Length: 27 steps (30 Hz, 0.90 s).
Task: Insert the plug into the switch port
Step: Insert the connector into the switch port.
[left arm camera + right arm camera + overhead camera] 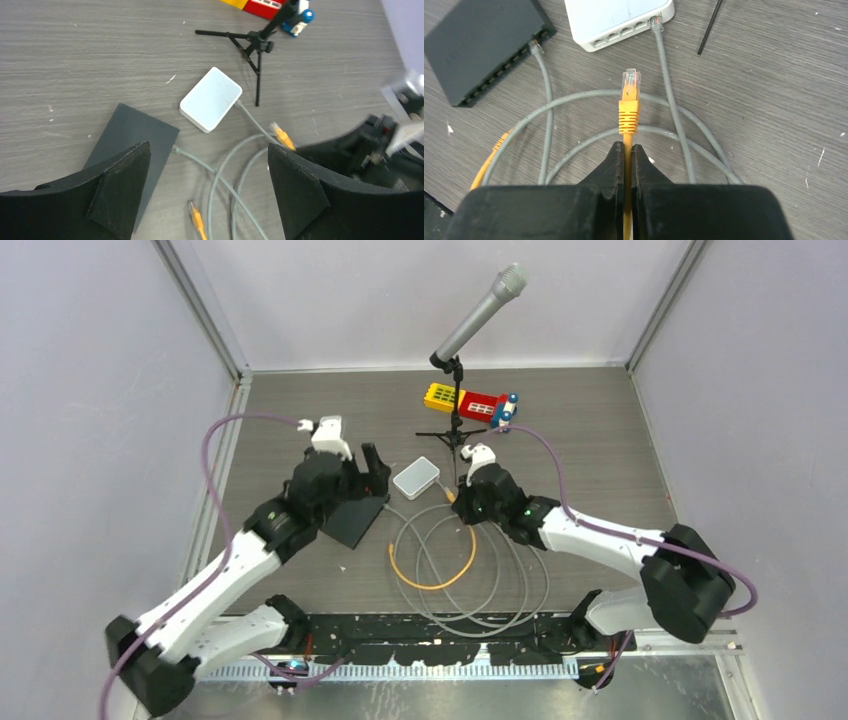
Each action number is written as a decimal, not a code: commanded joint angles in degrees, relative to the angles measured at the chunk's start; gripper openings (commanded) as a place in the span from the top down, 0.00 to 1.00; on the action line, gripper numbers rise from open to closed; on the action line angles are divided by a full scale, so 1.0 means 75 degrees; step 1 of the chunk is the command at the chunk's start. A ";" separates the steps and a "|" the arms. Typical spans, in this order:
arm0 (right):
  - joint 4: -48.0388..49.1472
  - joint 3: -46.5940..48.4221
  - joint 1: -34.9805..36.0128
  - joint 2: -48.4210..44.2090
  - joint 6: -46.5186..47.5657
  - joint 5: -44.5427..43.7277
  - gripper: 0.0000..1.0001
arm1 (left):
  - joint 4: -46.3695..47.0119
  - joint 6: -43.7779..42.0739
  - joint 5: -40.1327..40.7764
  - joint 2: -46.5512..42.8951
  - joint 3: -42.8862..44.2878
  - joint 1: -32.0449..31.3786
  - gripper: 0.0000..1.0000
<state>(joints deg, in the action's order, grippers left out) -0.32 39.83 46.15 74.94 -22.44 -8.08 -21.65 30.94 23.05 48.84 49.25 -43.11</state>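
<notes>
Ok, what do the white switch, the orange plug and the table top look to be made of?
White switch: probably hard plastic, smooth satin shell with moulded ports. Plug: ribbed orange boot looks like matte rubbery plastic; clear tip looks rigid plastic. Table top: matte grey wood-grain print, likely laminate rather than real wood.

We tag this as a robotics lab, a boxed-in test cell. Plain pale wall panels (90, 390) held in aluminium posts (205, 315) close off a grey wood-grain desk (600, 440). The left arm (225, 580) and right arm (600, 535) are bolted at its near edge by a slotted metal rail (430, 670), with purple cables (206, 458) looping off them. We see a microphone (480, 312) on a tripod stand (455, 432). The props look staged: toy blocks (470, 400), white switch (416, 478), black switch (352, 522) and loose grey cables (500, 590).
</notes>
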 commanded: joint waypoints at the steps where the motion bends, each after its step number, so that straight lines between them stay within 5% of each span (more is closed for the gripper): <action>1: -0.0583 0.0742 -0.0209 0.0547 0.0836 0.0961 1.00 | 0.1997 -0.0041 -0.3469 0.1463 0.0034 0.1709 0.12; 20: 0.0867 0.1258 -0.0446 0.1789 0.2014 0.0500 0.99 | 0.6306 -0.0468 -0.5611 0.5838 0.0159 0.2947 0.26; 27: 0.1280 0.1322 -0.0643 0.2143 0.1943 0.0873 0.99 | 0.6667 -0.0549 -0.5700 0.6631 0.0148 0.2948 0.29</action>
<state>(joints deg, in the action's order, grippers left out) 4.27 48.23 41.74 90.30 -8.67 -2.22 21.76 28.03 -17.87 97.67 49.25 -20.95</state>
